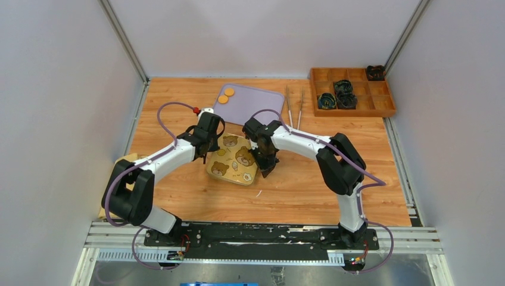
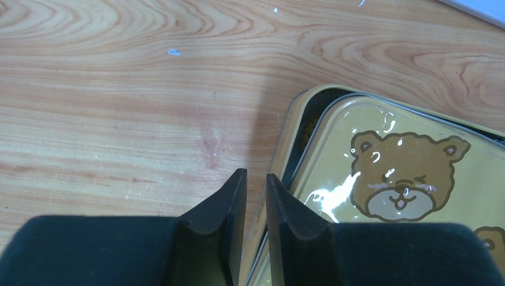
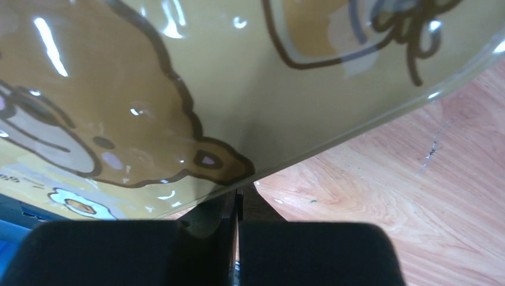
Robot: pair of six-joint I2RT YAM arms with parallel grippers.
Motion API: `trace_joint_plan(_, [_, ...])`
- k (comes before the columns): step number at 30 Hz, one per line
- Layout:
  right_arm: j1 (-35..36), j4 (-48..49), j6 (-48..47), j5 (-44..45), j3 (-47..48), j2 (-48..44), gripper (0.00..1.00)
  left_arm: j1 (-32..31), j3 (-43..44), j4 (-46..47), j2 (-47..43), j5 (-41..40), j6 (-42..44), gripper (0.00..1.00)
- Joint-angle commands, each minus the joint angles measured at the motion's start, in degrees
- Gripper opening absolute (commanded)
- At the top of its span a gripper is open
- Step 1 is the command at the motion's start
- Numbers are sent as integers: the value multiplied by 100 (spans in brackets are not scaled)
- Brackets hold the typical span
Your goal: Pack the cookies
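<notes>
Grippers flank tin lid, perhaps gripping.

tin contents hidden under lid, tray items unidentifiable

The wood-grain counter carries a yellow tin with bear pictures near its middle, its lid seated slightly askew in the left wrist view. Behind the tin lies a pale purple tray with rounded corners, flat on the wood. Just right of the tray two thin metal tongs lie side by side. At the far right corner rests a brown wooden compartment box. A small white scrap lies just in front of the tin.
</notes>
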Motion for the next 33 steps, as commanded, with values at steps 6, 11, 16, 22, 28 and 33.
trace_joint_plan(6, [-9, -54, -52, 802, 573, 131, 0, -80, -131, 51, -106, 427, 6, 24])
trace_joint_plan(11, [-104, -176, -73, 841, 1023, 290, 0, -80, -102, -15, -148, 369, 16, 24])
trace_joint_plan(16, [-273, -184, -65, 621, 1553, 705, 0, -80, -102, -58, -187, 320, 44, 22])
trace_joint_plan(22, [-461, -169, -58, 767, 1892, 966, 0, -59, -128, -102, -153, 197, 111, 13])
trace_joint_plan(28, [-534, -142, 14, 1309, 1633, 718, 0, -25, -146, -219, -141, -173, -13, 8])
trace_joint_plan(33, [-502, -58, 67, 2223, 1355, 73, 0, -28, -146, -456, -906, -1250, -322, 9])
